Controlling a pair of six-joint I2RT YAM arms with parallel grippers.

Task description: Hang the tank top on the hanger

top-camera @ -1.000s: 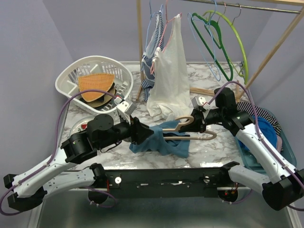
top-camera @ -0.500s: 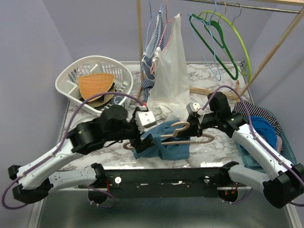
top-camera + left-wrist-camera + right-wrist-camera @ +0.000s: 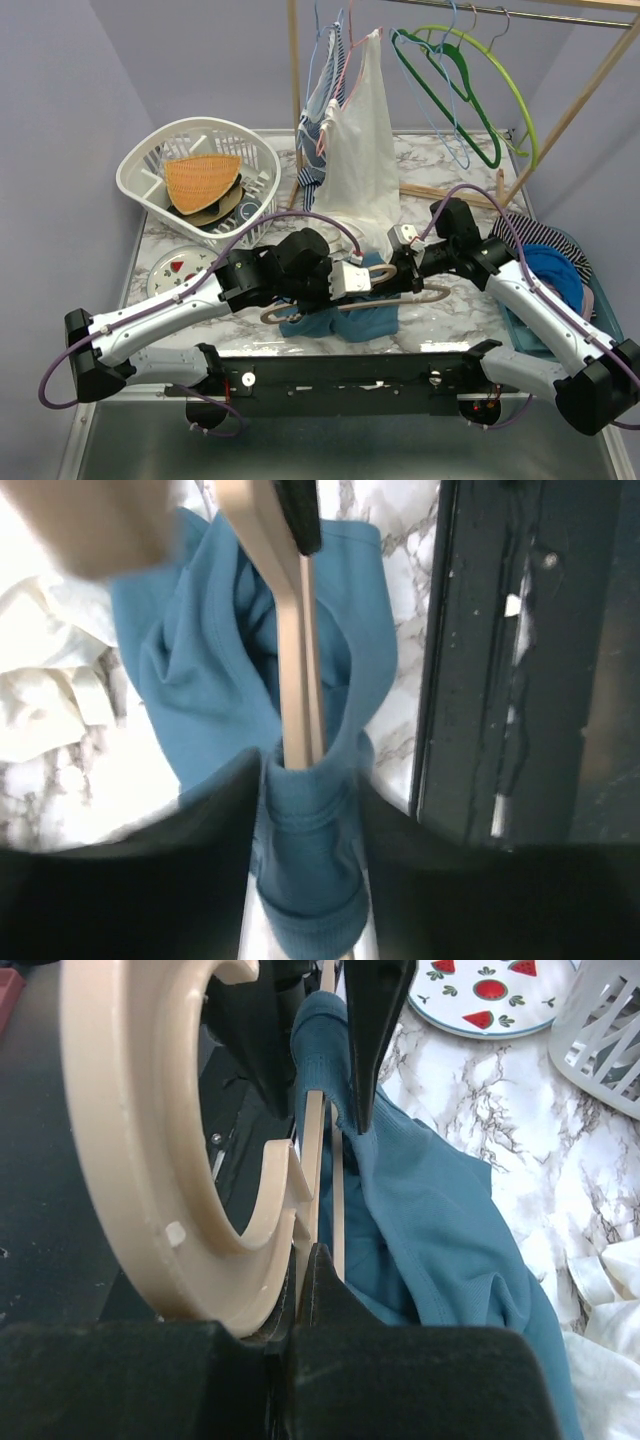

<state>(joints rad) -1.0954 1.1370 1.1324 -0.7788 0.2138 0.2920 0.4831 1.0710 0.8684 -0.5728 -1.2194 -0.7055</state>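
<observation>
The teal tank top (image 3: 350,322) lies bunched on the marble table near the front edge. The beige hanger (image 3: 432,293) lies across it, its left end sticking out at the left. My left gripper (image 3: 352,280) is closing on a fold of the tank top (image 3: 305,880), which wraps the hanger's arm (image 3: 290,680). My right gripper (image 3: 398,265) is shut on the hanger's neck just below its hook (image 3: 130,1160). In the right wrist view (image 3: 305,1295) the tank top (image 3: 440,1230) hangs beside the hanger's bars.
A white basket (image 3: 140,165) stands at the back left, with a watermelon plate (image 3: 172,272) in front of it. A cream garment (image 3: 360,150), a striped garment (image 3: 322,105) and green hangers (image 3: 470,110) hang from the rack. A bin of clothes (image 3: 560,270) sits on the right.
My left arm has swung right, moving open to the tank top fabric on the hanger. The hanger's left end now pokes out past the fabric. My right gripper shifted slightly left.
</observation>
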